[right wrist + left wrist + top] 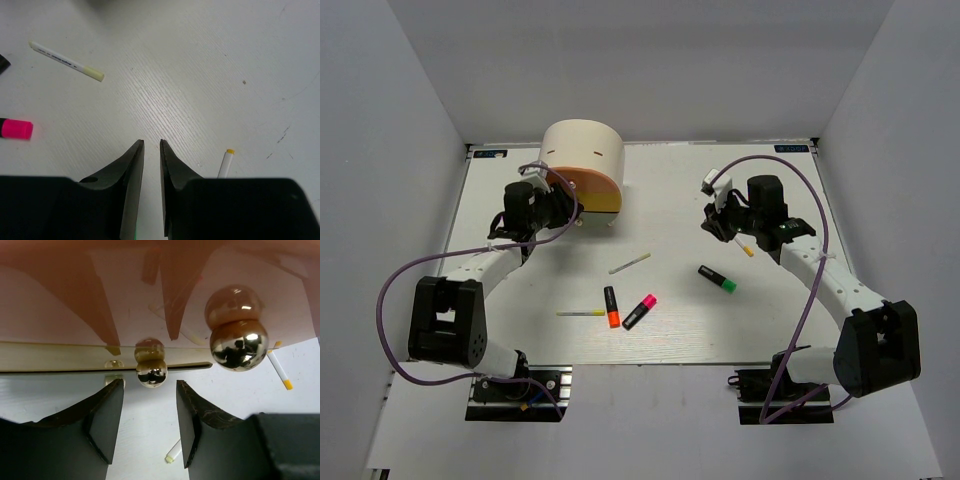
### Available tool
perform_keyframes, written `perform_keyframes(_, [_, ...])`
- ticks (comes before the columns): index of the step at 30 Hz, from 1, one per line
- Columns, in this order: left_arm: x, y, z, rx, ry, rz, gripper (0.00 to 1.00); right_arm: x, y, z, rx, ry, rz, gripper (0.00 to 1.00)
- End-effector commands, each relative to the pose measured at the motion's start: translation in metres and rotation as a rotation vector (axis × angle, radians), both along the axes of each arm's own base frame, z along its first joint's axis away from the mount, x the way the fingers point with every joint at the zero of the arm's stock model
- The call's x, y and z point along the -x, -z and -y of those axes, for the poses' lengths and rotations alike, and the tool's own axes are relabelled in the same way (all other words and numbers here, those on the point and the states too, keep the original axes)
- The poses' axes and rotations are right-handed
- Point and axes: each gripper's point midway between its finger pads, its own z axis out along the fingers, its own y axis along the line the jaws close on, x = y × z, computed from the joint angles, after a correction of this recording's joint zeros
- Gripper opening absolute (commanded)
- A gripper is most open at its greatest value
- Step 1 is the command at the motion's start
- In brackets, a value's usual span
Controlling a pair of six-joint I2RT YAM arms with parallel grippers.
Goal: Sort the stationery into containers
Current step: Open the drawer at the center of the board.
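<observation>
Right wrist view, stationery: one thin pale pen (66,61) carries small dark print, too fine for you to read. Near it lie a pink-capped highlighter (15,128) and a yellow-tipped pen (226,162). Top view adds an orange-capped highlighter (611,306) and a green-capped highlighter (717,279), black-bodied, mid-table toward the near edge.

Containers: orange drawer (588,185) over yellow drawer (603,206), in a cream cabinet (582,148) toward the far-left corner.

Your left claw (149,395) stands open, with a shiny round knob (151,372) just ahead between its fingers. Your right claw (151,145) is nearly closed and empty.
</observation>
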Motion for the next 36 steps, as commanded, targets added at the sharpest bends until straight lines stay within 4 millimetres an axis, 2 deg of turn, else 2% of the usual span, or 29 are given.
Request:
perform_keyframes(1, [-0.013,-0.026,-0.001,-0.012,-0.012,0.093,0.56,-0.002,-0.006,0.001,-0.009,-0.004,0.030,0.25])
perform_keyframes(4, [-0.014,-0.022,-0.002,-0.025,-0.018,0.088,0.56,-0.003,-0.006,0.001,-0.013,-0.003,0.027,0.25])
perform_keyframes(8, [-0.017,-0.028,-0.002,-0.022,-0.018,0.107,0.53,-0.002,-0.007,0.001,-0.015,-0.004,0.028,0.25])
perform_keyframes(10, [-0.019,-0.023,-0.004,-0.027,-0.028,0.097,0.52,-0.002,-0.005,0.001,-0.013,-0.002,0.024,0.25])
perform_keyframes(16, [-0.025,-0.028,-0.001,-0.015,-0.023,0.102,0.52,-0.002,-0.006,0.003,-0.016,0.001,0.029,0.25])
perform_keyframes(24, [-0.027,-0.022,0.000,-0.003,-0.029,0.074,0.51,-0.002,-0.007,0.002,-0.017,0.002,0.030,0.25])
perform_keyframes(28, [-0.028,-0.024,0.001,0.007,-0.032,0.081,0.36,-0.002,-0.006,0.004,-0.016,0.007,0.026,0.25])
perform_keyframes(31, [-0.029,-0.026,0.001,0.008,-0.032,0.090,0.34,-0.001,-0.006,0.003,-0.017,0.002,0.026,0.25])
perform_keyframes(33, [-0.029,-0.029,0.003,0.022,-0.025,0.096,0.25,-0.002,-0.006,0.003,-0.017,0.002,0.029,0.25])
perform_keyframes(34, [-0.027,-0.028,0.003,0.021,-0.025,0.095,0.24,-0.002,-0.007,0.003,-0.018,0.002,0.032,0.25])
perform_keyframes(35, [-0.026,-0.036,0.004,0.036,-0.020,0.113,0.22,-0.002,-0.006,0.004,-0.017,0.005,0.024,0.25])
perform_keyframes(36, [-0.023,-0.031,0.005,0.037,-0.011,0.101,0.18,-0.002,-0.005,0.003,-0.017,0.004,0.025,0.25])
